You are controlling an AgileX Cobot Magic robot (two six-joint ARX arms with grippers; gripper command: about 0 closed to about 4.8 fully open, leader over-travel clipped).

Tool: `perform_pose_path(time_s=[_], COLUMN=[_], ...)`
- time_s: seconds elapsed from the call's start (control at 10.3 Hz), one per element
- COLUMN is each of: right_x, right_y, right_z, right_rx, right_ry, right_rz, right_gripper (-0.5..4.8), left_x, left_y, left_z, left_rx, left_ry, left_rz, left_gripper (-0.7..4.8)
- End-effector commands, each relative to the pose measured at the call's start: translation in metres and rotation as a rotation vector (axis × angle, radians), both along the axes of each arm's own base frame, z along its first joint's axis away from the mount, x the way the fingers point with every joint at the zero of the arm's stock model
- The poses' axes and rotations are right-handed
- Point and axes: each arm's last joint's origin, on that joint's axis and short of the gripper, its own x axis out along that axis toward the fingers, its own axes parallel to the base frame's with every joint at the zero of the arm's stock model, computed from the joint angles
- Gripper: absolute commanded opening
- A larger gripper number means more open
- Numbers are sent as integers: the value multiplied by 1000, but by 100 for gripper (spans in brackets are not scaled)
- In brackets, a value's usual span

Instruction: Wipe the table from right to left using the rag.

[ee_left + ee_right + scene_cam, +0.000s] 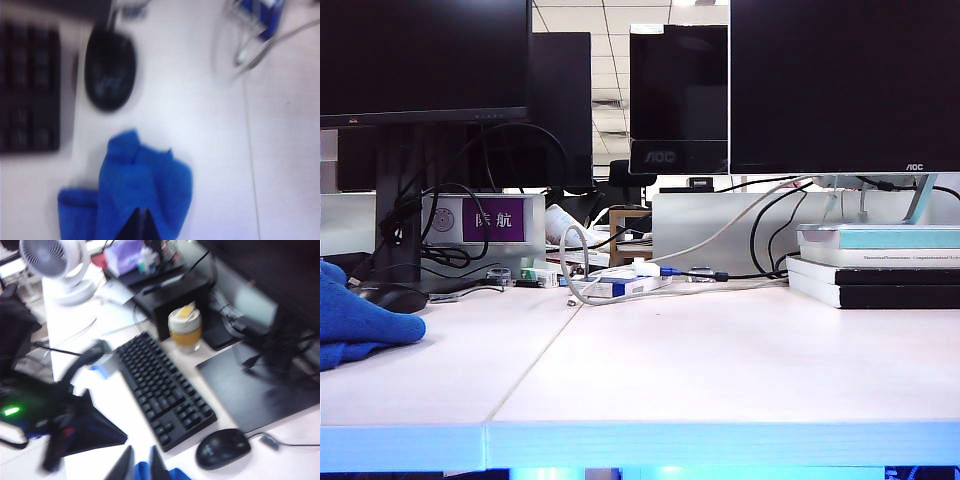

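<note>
The blue rag [365, 320] lies rumpled at the far left of the pale table [720, 370], beside a black mouse [390, 297]. Neither gripper shows in the exterior view. In the left wrist view my left gripper [142, 214] has its dark tips closed together well above the rag [145, 180], which spreads out on both sides of them. In the right wrist view my right gripper [142, 452] hangs over the edge of the rag [176, 475]. Its fingers stand a narrow gap apart, with bare table between the tips and blue cloth showing further back.
A black keyboard [160, 385] and the mouse [222, 447] lie close to the rag. Monitors, a tangle of cables [620, 285] and a stack of books [880, 265] line the back of the table. A cup [185, 327] and a white fan [52, 260] stand beyond the keyboard.
</note>
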Motion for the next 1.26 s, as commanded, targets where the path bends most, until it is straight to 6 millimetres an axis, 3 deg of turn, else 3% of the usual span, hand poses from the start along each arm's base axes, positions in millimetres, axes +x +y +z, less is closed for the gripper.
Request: perform_pose_path(time_s=[0.1, 0.29, 0.49, 0.68, 0.78, 0.87, 0.97, 1.26], right_x=[-10, -20, -28, -37, -44, -69, -83, -113], right_y=[-17, -27, -35, -46, -55, -78, -91, -121], right_z=[21, 30, 35, 38, 37, 43, 54, 78], right_rx=[11, -15, -50, -103, -183, -325, -327, -336], right_ry=[-48, -49, -58, -27, 11, 35, 28, -30], right_rz=[5, 3, 15, -26, -69, -111, -120, -200], right_gripper=[-5, -5, -5, -5, -5, -5, -6, -5], left_x=[-22, -60, -102, -168, -208, -239, -234, -212], left_y=[-22, -43, -56, -60, -56, -54, -53, -55], left_z=[49, 85, 105, 123, 119, 57, 28, -19], left_rx=[82, 139, 178, 220, 233, 187, 154, 77], left_ry=[-252, -425, -561, -745, -817, -824, -830, -787], left_rz=[-55, -54, -34, 22, 43, 83, 131, 164], left_gripper=[-6, -6, -6, -6, -6, -5, -5, -5])
